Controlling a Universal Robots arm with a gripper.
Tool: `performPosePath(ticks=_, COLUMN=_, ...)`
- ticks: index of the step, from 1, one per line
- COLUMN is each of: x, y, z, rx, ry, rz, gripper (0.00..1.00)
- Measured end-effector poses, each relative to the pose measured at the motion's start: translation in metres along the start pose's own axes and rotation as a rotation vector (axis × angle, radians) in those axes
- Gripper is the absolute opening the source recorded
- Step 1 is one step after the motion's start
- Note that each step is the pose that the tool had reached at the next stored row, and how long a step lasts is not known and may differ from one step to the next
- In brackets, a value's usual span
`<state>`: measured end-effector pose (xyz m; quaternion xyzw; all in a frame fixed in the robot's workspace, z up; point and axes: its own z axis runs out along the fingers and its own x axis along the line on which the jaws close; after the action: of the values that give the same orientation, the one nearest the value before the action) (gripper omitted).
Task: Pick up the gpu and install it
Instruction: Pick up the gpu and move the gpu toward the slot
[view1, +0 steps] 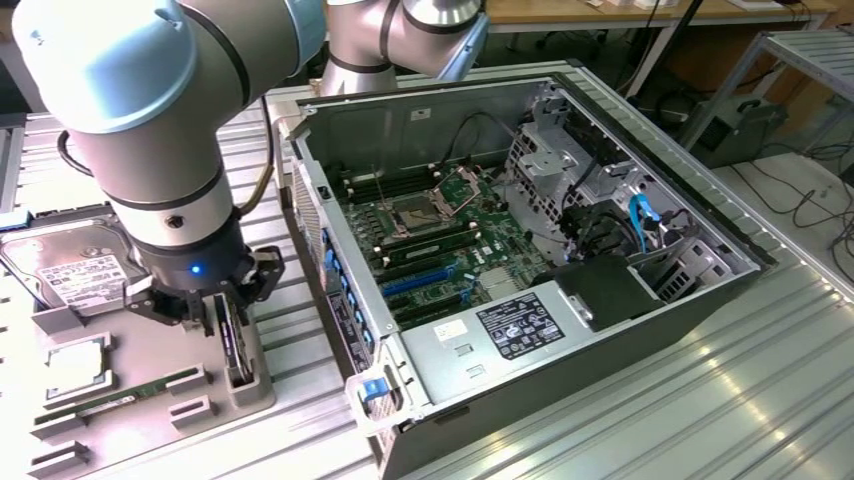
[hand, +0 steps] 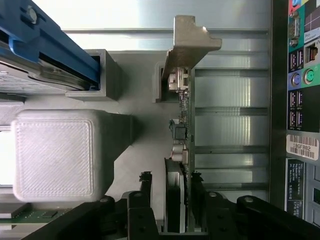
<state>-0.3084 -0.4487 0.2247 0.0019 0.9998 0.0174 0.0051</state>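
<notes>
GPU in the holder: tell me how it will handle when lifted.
Probably stiff: the gpu is a thin board with a metal bracket. Likely fragile: bare components line its edge. Standing on edge, it may tip sideways.

The gpu (view1: 239, 352) stands upright on its long edge in a slot of the grey holder (view1: 134, 430), at the holder's edge on the exterior view's right. It is a thin dark card, seen almost edge-on. In the wrist view its silver end bracket (hand: 192, 42) caps one end, and small components line the narrow board edge.
</notes>
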Motion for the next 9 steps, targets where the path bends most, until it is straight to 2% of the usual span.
performPosePath(ticks=1, x=-0.0003, y=0.0, z=0.0002, rx=-0.0002, ry=-0.0001, rz=0.0, gripper=0.43)
performPosePath(ticks=2, x=-0.0007, y=0.0, z=0.0003, rx=-0.0003, ry=-0.0003, rz=0.0, gripper=0.36)
performPosePath(ticks=6, x=-0.0021, y=0.0, z=0.0005, rx=0.0, ry=0.0001, rz=0.0, gripper=0.35)
performPosePath(ticks=7, x=-0.0024, y=0.0, z=0.0005, rx=0.0, ry=0.0001, rz=0.0, gripper=0.27)
performPosePath(ticks=9, x=-0.0029, y=0.0, z=0.0007, rx=0.0, ry=0.0001, rz=0.0, gripper=0.27)
